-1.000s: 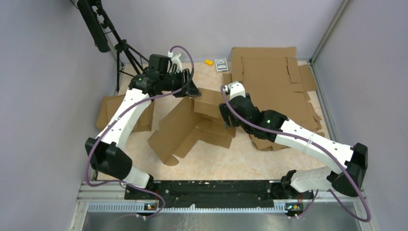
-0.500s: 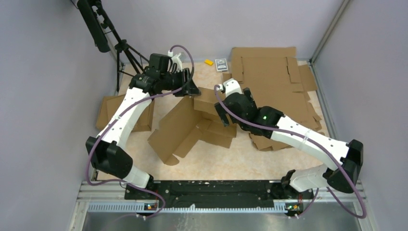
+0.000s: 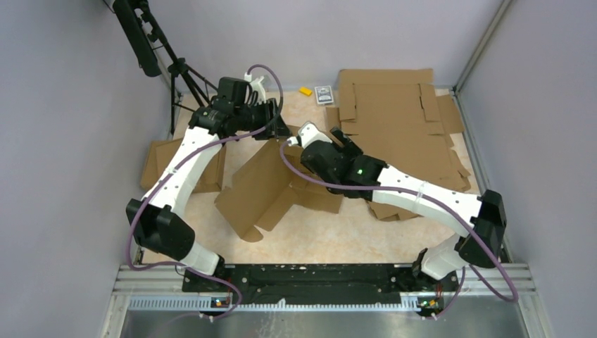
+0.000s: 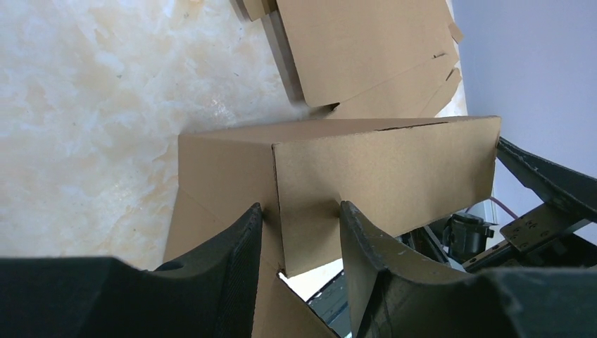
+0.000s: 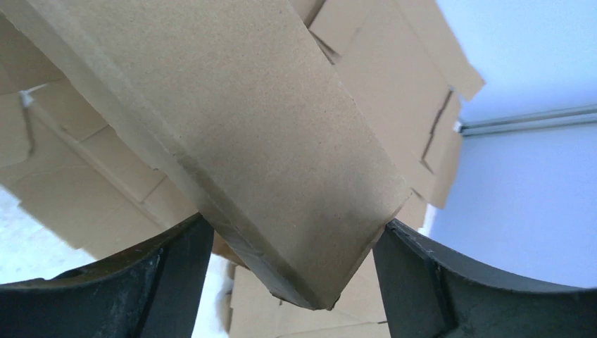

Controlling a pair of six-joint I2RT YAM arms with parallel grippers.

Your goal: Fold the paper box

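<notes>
The left gripper [image 4: 300, 205] is about half closed on the paper box [image 3: 257, 186]. Its two fingers [image 4: 232, 274] pinch a raised wall of the box at a folded corner, and the wall stands upright at the far end of the box. The right gripper [image 5: 294, 221] has its two fingers [image 5: 176, 260] spread wide, and one long flap of the box lies across the gap between them. I cannot tell whether either finger presses on that flap. From above, the two grippers are near each other at the far end of the box, the left one just beyond the right.

There is one box, partly folded. It sits around the middle of the table [image 3: 310, 243], with a broad panel sloping down toward the near left and a flatter flap lying under the right arm.

To the right and at the far side lies one pile of flat cardboard sheets [image 3: 401, 120], and the right forearm crosses its near edge. At the left edge of the table are smaller cardboard pieces [image 3: 158, 165], stacked so that I cannot count them.

At the far edge there is one small yellow thing [image 3: 305, 90] beside one small dark card [image 3: 323, 94]. One black tripod [image 3: 184, 77] stands in the far left corner.
</notes>
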